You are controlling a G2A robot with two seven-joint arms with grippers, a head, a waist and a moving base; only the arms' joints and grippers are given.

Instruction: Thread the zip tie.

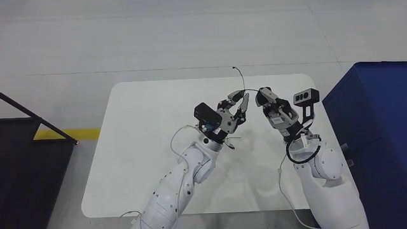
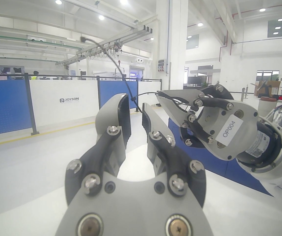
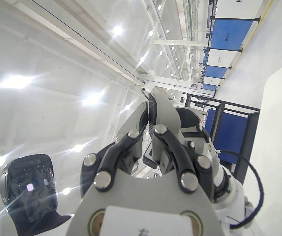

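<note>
Two grippers, one tie, one container, listed left to right over the white table [image 1: 146, 165].

1. Left gripper [image 2: 136, 104]: raised above the table, fingers parted with a clear gap and clamping nothing. Its tips point toward the right gripper and sit just beside it.

2. Zip tie [image 2: 117, 68]: thin black strap, held in the air and not resting on the table. From the right gripper's tips it runs a short way toward the left gripper. It meets a small dark knot just above the left fingertips and then sweeps up and away from the robot to a small blob at its far end. A short stub drops from the knot toward the inner face of one left finger. Whether the knot is the locking head, or the strap already passes through it, cannot be told.
   - Judgement: the long axis lies along the line between the two grippers before curving off. The left gripper is nearer the free run, so the feed likely depends on closing it at the knot.

3. Right gripper [image 2: 161, 96]: fingers pressed together on the tie's near end, tips facing left.

4. Blue cabinet [image 1: 375, 121]: just off the table's right edge; contents cannot be made out.
</note>
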